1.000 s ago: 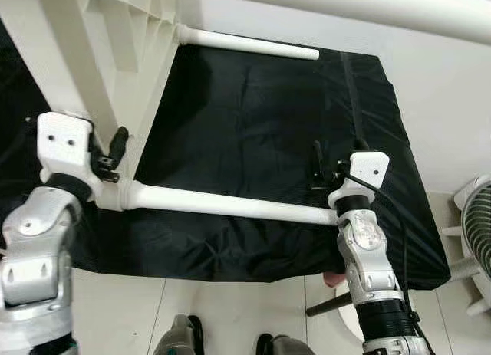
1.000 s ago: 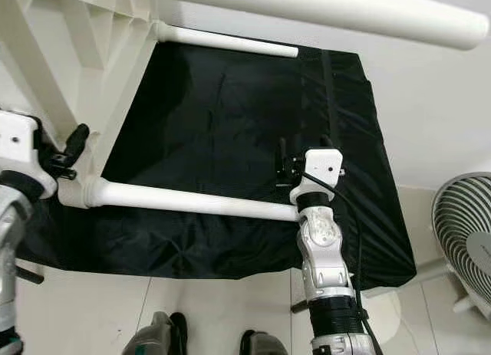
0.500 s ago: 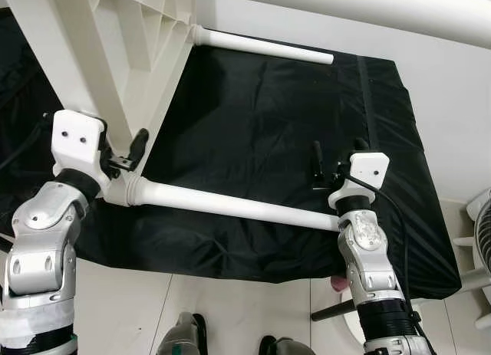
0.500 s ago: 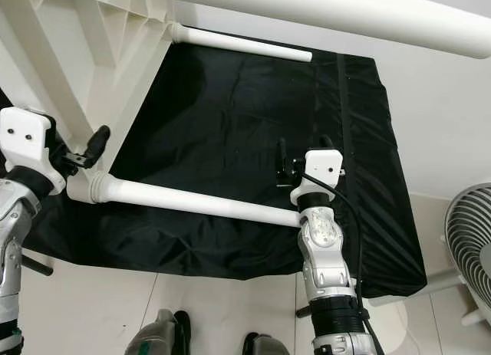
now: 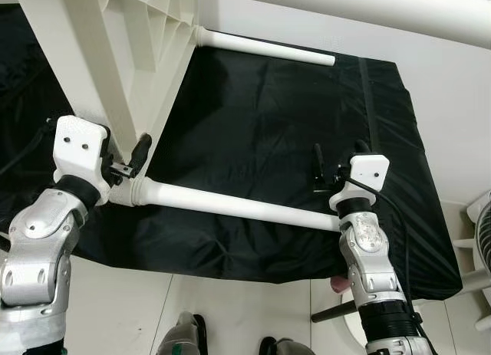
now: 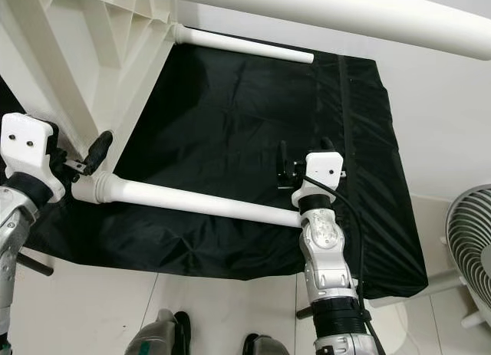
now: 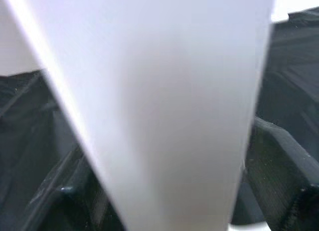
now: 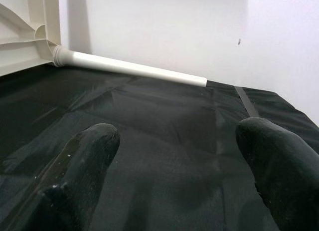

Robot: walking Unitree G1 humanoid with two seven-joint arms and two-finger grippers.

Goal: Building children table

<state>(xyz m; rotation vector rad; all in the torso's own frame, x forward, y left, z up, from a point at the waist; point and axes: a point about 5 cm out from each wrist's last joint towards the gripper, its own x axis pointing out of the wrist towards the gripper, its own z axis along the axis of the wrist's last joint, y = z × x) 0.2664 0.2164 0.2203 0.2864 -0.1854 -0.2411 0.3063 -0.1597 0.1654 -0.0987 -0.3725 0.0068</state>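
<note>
While the white tabletop [image 5: 115, 56] stands tipped on its side over the black cloth [image 5: 261, 133], the left gripper [image 5: 126, 162] has crept in tighter to the corner socket over the last second, fingers clamped around the tabletop's edge near the near leg's collar. The right gripper [image 5: 326, 171] hasn't budged, fingers spread wide and empty beside the leg's free end. The far leg [image 5: 265, 47] is already seated. Looks like he's working that joint home.

A black cloth [image 5: 276, 140] covers the surface, and a fan [image 6: 469, 240] stands on the tiled floor [image 5: 115, 301].
</note>
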